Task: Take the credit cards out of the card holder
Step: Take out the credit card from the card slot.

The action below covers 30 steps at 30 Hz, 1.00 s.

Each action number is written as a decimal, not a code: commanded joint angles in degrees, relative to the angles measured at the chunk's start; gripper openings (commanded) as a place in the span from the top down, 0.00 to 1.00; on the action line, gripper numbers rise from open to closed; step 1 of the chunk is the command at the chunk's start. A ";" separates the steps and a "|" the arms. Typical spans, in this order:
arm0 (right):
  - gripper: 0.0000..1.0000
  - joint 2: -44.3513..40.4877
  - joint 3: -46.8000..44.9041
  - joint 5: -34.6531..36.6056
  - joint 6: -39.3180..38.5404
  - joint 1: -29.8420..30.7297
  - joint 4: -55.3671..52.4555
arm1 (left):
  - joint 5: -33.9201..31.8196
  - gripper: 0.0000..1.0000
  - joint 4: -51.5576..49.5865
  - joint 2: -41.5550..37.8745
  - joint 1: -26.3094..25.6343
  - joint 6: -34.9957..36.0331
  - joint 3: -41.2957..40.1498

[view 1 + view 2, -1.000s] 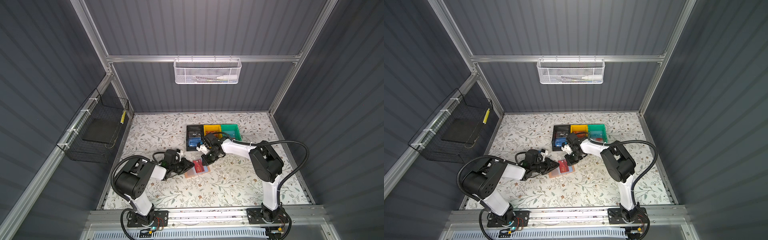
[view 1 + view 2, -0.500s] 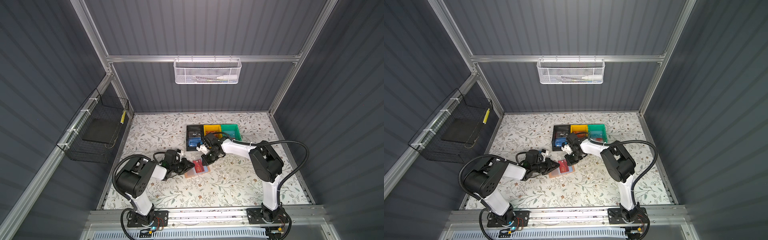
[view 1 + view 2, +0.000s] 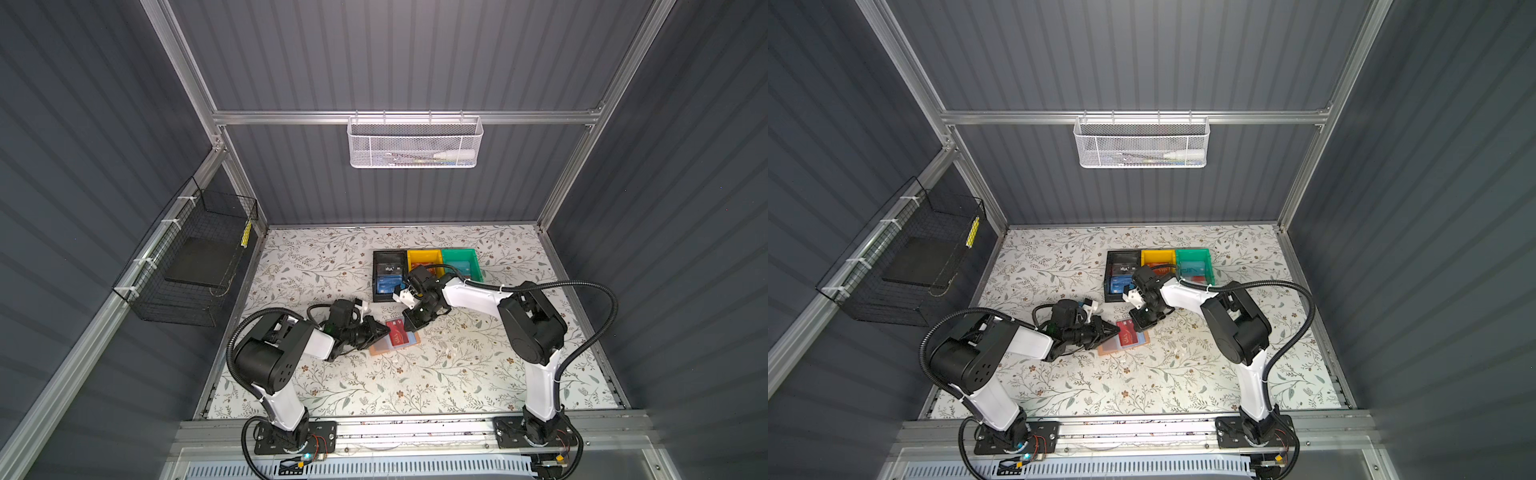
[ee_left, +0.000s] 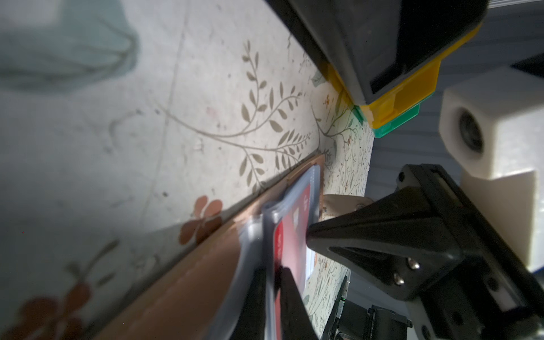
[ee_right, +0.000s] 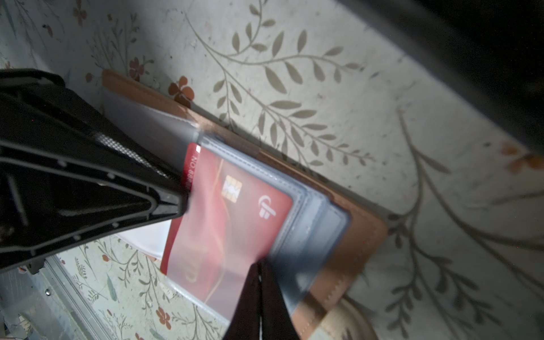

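Observation:
The peach-pink card holder (image 3: pixel 380 348) (image 3: pixel 1109 348) lies open on the table, its clear sleeves (image 5: pixel 321 223) fanned out. A red credit card (image 3: pixel 397 331) (image 3: pixel 1127 333) (image 5: pixel 235 223) sits in the top sleeve. My left gripper (image 3: pixel 386 330) (image 4: pixel 272 291) comes in low from the left, closing on that card's near edge together with the sleeve. My right gripper (image 3: pixel 409 327) (image 5: pixel 260 282) reaches from the bins' side and is shut on the top sleeve's opposite edge. In the left wrist view the right gripper's tip (image 4: pixel 312 235) touches the red card (image 4: pixel 290 235).
Behind the holder stand a black bin (image 3: pixel 376 274), a yellow bin (image 3: pixel 424 254) and a green bin (image 3: pixel 461 253), each with cards inside. A white mesh basket (image 3: pixel 415 141) hangs on the back wall. A black wire basket (image 3: pixel 187 266) hangs on the left wall.

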 commanded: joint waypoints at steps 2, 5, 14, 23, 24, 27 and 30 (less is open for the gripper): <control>0.93 2.49 0.31 -0.42 0.27 0.52 -2.84 | -0.35 0.90 -1.76 1.72 -0.94 -0.70 0.67; 0.93 2.58 0.32 -0.43 0.19 0.54 -3.00 | -0.22 0.92 -1.59 2.05 -0.96 -0.65 0.72; 0.93 2.71 0.35 -0.44 0.01 0.42 -3.47 | 0.24 0.97 -2.31 2.16 -0.96 0.07 -0.52; 0.92 2.68 -0.19 -0.68 0.17 0.33 -3.16 | -0.48 0.97 -9.92 -1.24 0.68 4.17 -1.81; 0.92 2.77 -0.26 -0.77 0.16 0.33 -3.17 | -0.30 0.97 -10.34 -1.67 1.24 4.36 -2.11; 0.92 2.70 -0.51 -0.86 0.28 0.34 -3.07 | 0.36 0.97 -10.63 -2.95 2.92 4.36 -3.25; 0.92 2.75 -0.67 -1.21 0.41 0.29 -2.86 | 0.83 0.97 -11.61 -4.26 4.11 4.91 -3.91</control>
